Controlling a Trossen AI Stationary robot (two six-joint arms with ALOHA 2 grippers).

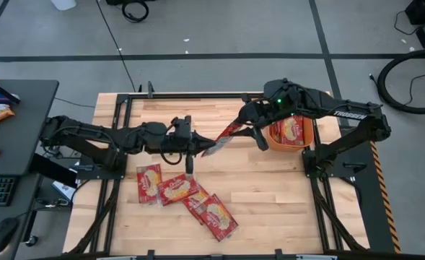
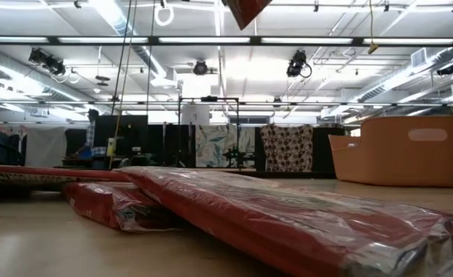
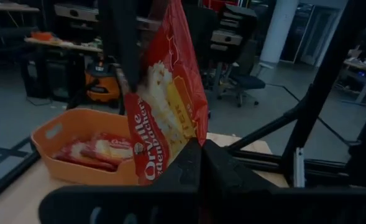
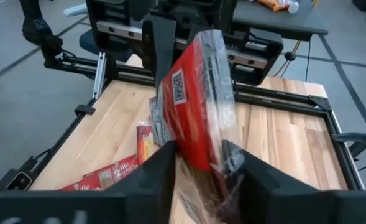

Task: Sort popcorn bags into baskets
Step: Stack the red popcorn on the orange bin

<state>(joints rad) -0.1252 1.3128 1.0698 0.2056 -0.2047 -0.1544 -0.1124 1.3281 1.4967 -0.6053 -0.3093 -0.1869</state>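
Observation:
One red popcorn bag (image 1: 223,139) hangs in the air above the table's middle, stretched between my two grippers; its corner shows at the top of the low view (image 2: 245,9). My left gripper (image 1: 198,150) is shut on its end toward the table's left. My right gripper (image 1: 247,126) is closing on the end nearer the orange basket (image 1: 312,130). The basket stands on the table's right part with red packets (image 1: 290,130) lying flat inside. Several more packets (image 1: 187,193) lie on the near middle of the table, overlapping. My left gripper (image 3: 201,158) pinches the bag's end edge (image 3: 181,144) between its two shut fingers, coming level from the table's left. The bag is lifted clear and stands up beyond the fingers. My right gripper (image 4: 201,165) has one finger on each face of the bag, on its end (image 4: 215,152) nearer the basket. It comes from the table's right, slanting down. The wrapper is crumpled between the fingers.
The basket (image 3: 77,165) sits just behind the held bag, toward the right arm. The loose packets (image 2: 234,208) pile up near the table's front edge. Bare wood lies between the pile and the basket. A black frame runs around the table.

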